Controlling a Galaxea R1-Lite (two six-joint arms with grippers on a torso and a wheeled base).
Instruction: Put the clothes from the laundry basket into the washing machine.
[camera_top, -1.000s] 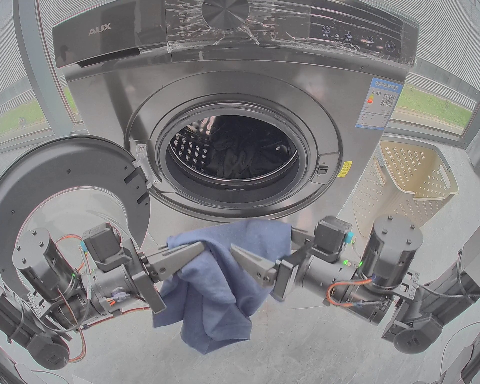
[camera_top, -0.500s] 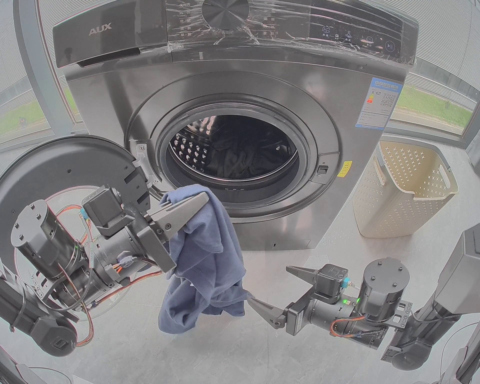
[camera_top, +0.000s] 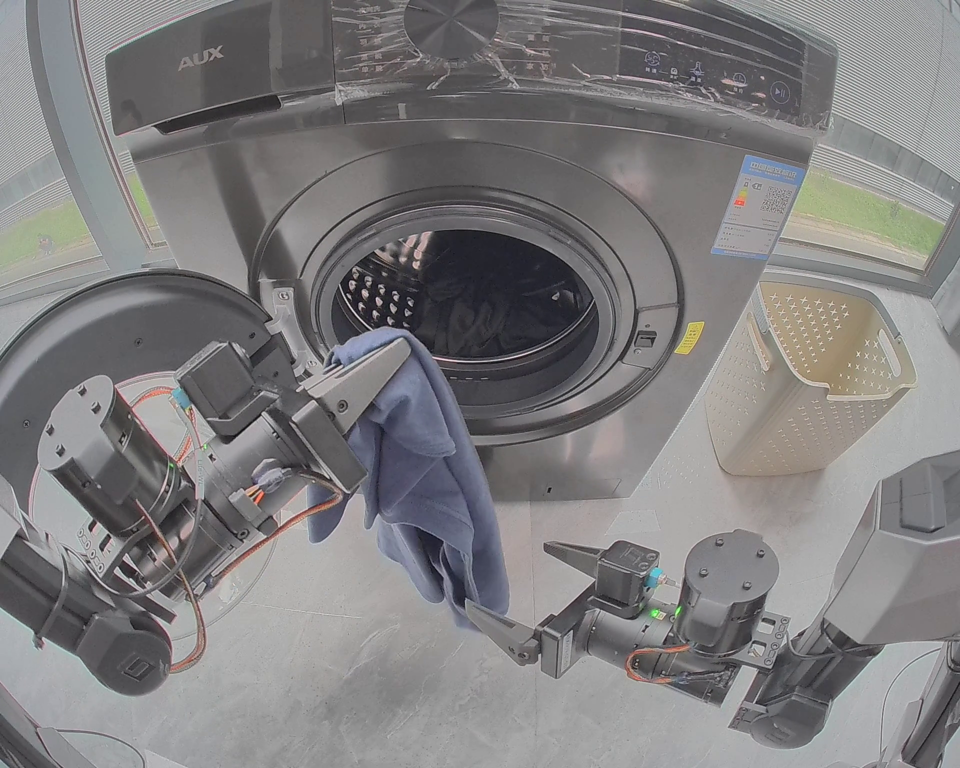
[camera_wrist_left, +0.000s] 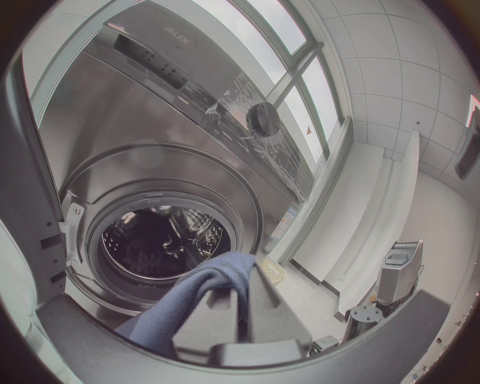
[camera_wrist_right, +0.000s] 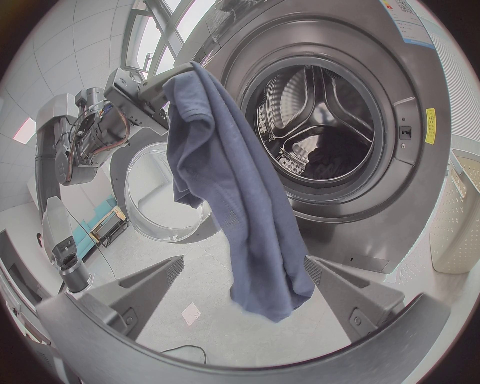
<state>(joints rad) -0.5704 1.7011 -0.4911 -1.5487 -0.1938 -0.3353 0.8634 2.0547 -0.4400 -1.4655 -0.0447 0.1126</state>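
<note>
A blue garment (camera_top: 430, 470) hangs from my left gripper (camera_top: 392, 358), which is shut on its top edge just in front of the lower left rim of the washing machine's drum opening (camera_top: 470, 300). In the left wrist view the blue garment (camera_wrist_left: 200, 290) drapes over the closed left gripper (camera_wrist_left: 245, 280). My right gripper (camera_top: 525, 592) is open, held well above the floor, with the garment's lower end hanging close by its fingers. From the right wrist, the garment (camera_wrist_right: 235, 200) dangles between the spread fingers (camera_wrist_right: 160, 280). Dark clothes (camera_top: 490, 300) lie inside the drum.
The washer door (camera_top: 120, 340) stands swung open at the left, behind my left arm. A cream perforated laundry basket (camera_top: 810, 390) sits on the floor right of the machine. Grey floor lies open in front.
My right gripper stayed open, moved lower and drew back. The left gripper lifted the garment up toward the drum opening; it still hangs from that gripper alone.
</note>
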